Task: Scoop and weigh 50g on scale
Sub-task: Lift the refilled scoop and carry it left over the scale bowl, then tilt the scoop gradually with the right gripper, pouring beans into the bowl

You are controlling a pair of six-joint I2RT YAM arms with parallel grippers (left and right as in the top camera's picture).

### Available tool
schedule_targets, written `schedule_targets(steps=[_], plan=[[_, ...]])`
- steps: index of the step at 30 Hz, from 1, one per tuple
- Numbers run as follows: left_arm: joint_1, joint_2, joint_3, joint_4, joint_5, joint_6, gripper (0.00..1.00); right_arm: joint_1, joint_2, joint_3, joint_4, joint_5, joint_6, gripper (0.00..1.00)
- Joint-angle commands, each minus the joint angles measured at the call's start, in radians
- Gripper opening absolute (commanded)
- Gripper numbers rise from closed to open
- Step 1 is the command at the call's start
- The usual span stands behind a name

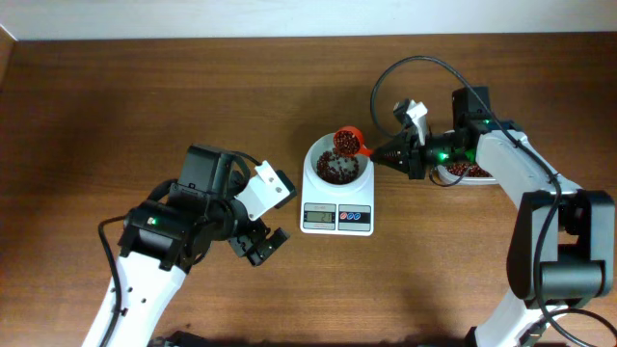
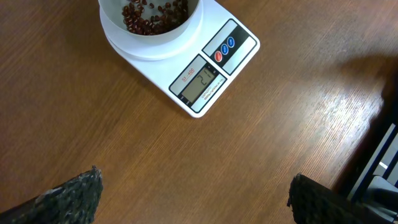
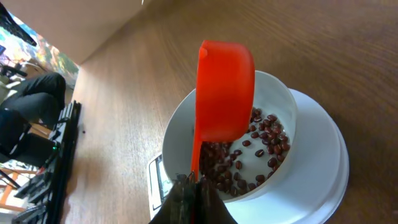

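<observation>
The white scale [image 1: 336, 218] stands at the table's middle, its round bowl [image 1: 336, 166] holding dark red-brown beans [image 1: 335, 170]. In the left wrist view the scale [image 2: 205, 74] shows its lit display and blue and red buttons, with beans [image 2: 152, 15] in the bowl at the top edge. My right gripper [image 1: 397, 154] is shut on the handle of an orange scoop [image 1: 348, 142], held roughly level over the bowl's far rim. The right wrist view shows the orange scoop [image 3: 224, 93] above the beans [image 3: 249, 155], my right gripper [image 3: 194, 182] pinching its handle. My left gripper [image 1: 258, 243] stands open over bare wood, left of the scale.
A clear container [image 1: 468, 172] with more beans sits at the right, partly under the right arm. The left arm's body [image 1: 183, 226] occupies the lower left. The table's back edge runs along the top.
</observation>
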Motion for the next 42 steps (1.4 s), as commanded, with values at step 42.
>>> schedule_targets(steps=[42], plan=[[0.004, -0.01, 0.013, 0.001, 0.014, 0.017, 0.99, 0.007, 0.008, -0.003, 0.005, -0.058, -0.1, 0.04]])
